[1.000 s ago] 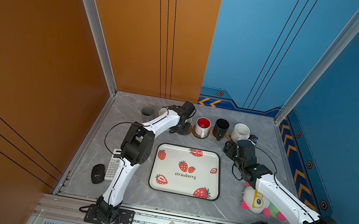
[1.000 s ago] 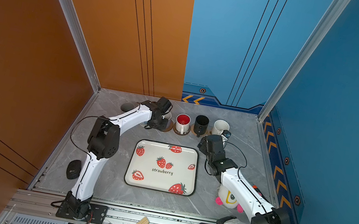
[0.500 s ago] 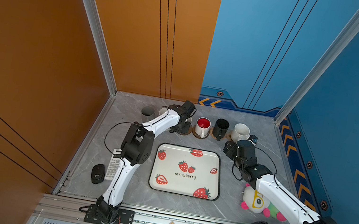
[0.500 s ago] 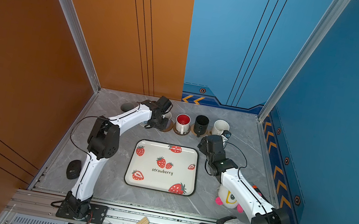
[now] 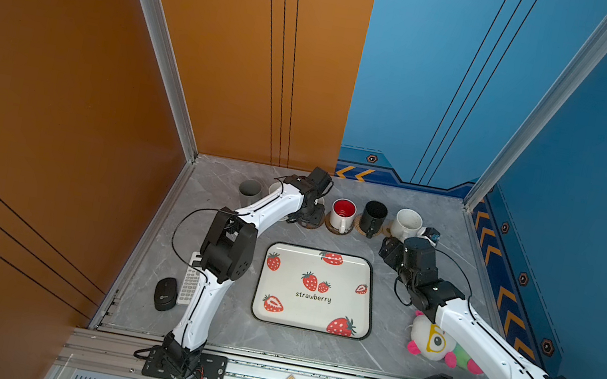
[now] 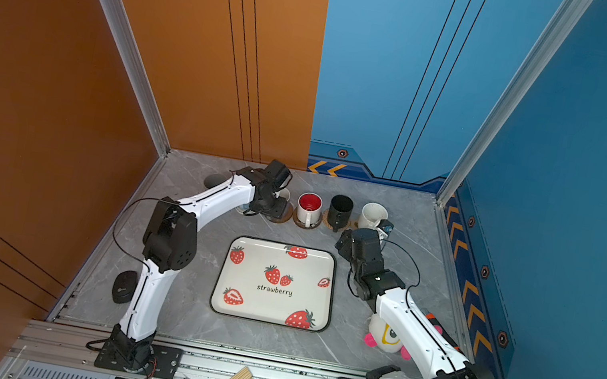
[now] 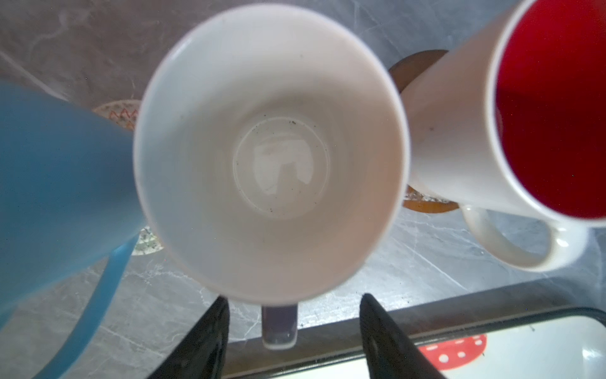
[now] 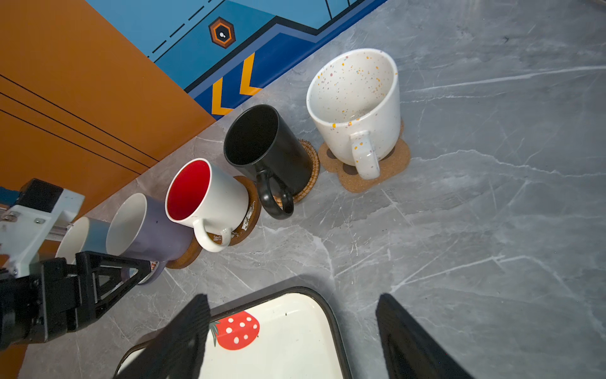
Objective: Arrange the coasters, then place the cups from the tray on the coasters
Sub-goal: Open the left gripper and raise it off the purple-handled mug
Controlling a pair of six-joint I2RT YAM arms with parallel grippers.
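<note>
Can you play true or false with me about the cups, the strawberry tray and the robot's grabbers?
1. The tray has no cups on it. True.
2. The black cup lies on its side. False: it stands upright on the rattan coaster.
3. The speckled cup stands on the paw-print coaster. True.
4. The right gripper holds a cup. False: it is open and empty.
5. The left gripper squeezes the lilac cup by its handle. False: its fingers stand apart on either side of the handle, not touching it.
</note>
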